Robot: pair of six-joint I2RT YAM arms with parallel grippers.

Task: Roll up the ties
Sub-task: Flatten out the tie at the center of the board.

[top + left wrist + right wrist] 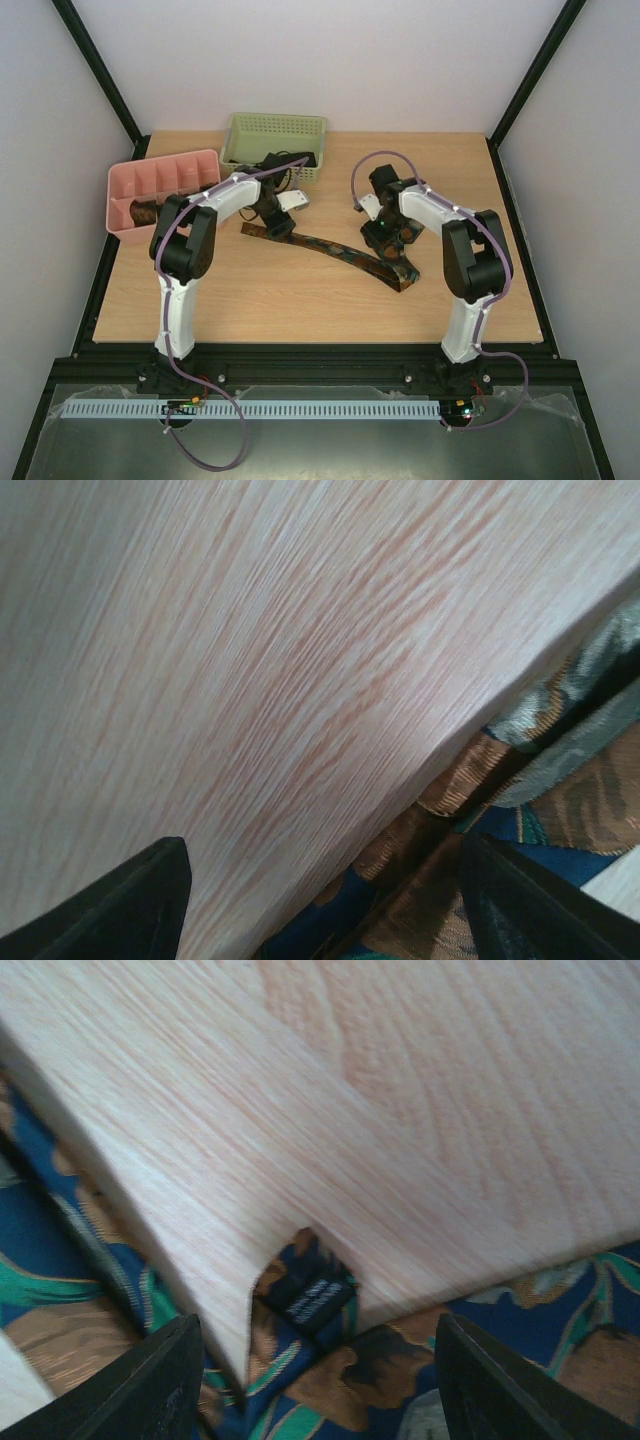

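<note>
the rolling is only just getting going, i think. one long tie (330,250) is lying flat on the table (250,300), stretching from the left pincer (272,218) across to the right pincer (388,238). no part of it is looking curled up yet.

both pincers are hanging low over its two ends. the left pincer is spread wide, with the tie's edge lying by one finger (540,900) and nothing pinched. the right pincer is spread wide too, pinching nothing, and the tie's little black label (310,1305) is showing down between its fingers.

in the pink tray (165,175) a small brown lump (142,211) is sitting in one slot. it may be a tie all rolled up, but i cannot tell. dark stuff (285,160) is poking out of the green basket (275,128), maybe more ties waiting.

the table is looking like smooth, light wood. plain white walls (350,60) and black posts (100,60) are standing around it.
</note>
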